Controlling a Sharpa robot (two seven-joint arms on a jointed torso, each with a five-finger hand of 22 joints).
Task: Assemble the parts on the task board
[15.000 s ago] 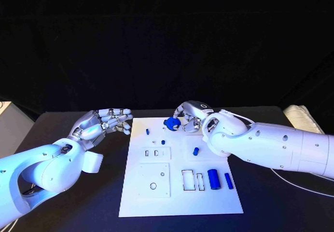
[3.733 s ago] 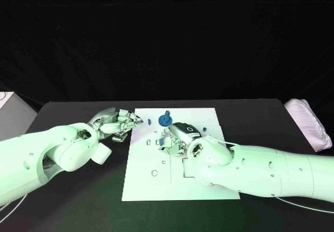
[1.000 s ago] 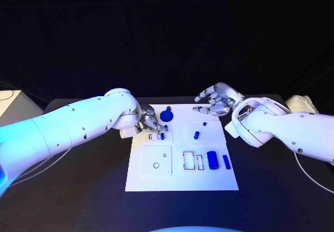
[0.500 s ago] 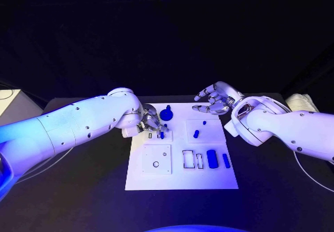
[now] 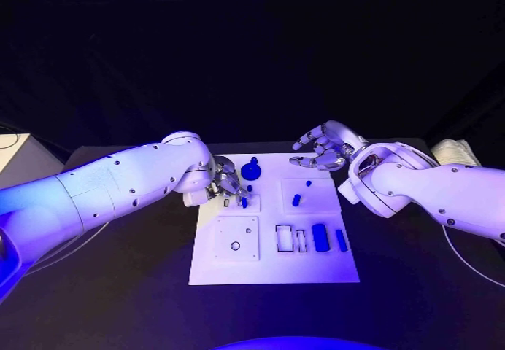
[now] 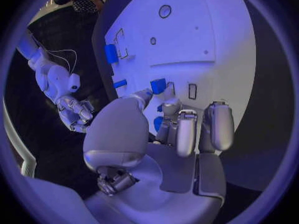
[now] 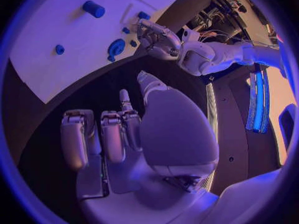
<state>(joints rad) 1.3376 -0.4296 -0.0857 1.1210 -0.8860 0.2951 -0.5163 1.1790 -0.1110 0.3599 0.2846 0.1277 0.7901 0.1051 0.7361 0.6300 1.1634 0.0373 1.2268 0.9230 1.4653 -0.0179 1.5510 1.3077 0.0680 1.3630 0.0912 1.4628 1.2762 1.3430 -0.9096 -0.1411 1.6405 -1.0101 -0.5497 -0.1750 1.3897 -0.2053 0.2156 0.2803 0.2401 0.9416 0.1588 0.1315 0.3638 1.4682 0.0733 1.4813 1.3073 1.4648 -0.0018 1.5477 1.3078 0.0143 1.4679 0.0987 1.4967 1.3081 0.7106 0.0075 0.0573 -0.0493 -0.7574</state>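
A: What is seen nearest on the task board (image 5: 274, 266)?

B: A bare white stretch is seen at the near end. Beyond it, a raised square plate with two small holes (image 5: 236, 239) is set on the left side, and two empty rectangular slots (image 5: 292, 239) are cut beside it. Just right of the slots, a thick blue cylinder (image 5: 320, 238) and a thinner blue peg (image 5: 341, 240) are laid lengthwise, side by side.

A: And at the middle of the board?

B: A short blue pin (image 5: 295, 200) is found on a square pad on the right half. On the left half, the left hand (image 5: 228, 186) is lowered over the board's edge, with its fingers curled together at a small blue part (image 5: 244, 202). In the left wrist view the fingertips (image 6: 169, 108) are seen close around small blue pieces (image 6: 158, 86), but whether one is actually pinched cannot be told.

A: What is shown farther off?

B: A blue round gear-like part (image 5: 252, 172) is seen standing near the far edge of the board, just beyond the left hand. The right hand (image 5: 328, 152) is held above the far right corner, off the parts, with its fingers spread and loosely bent and nothing held in them; this is confirmed in the right wrist view (image 7: 134, 134).
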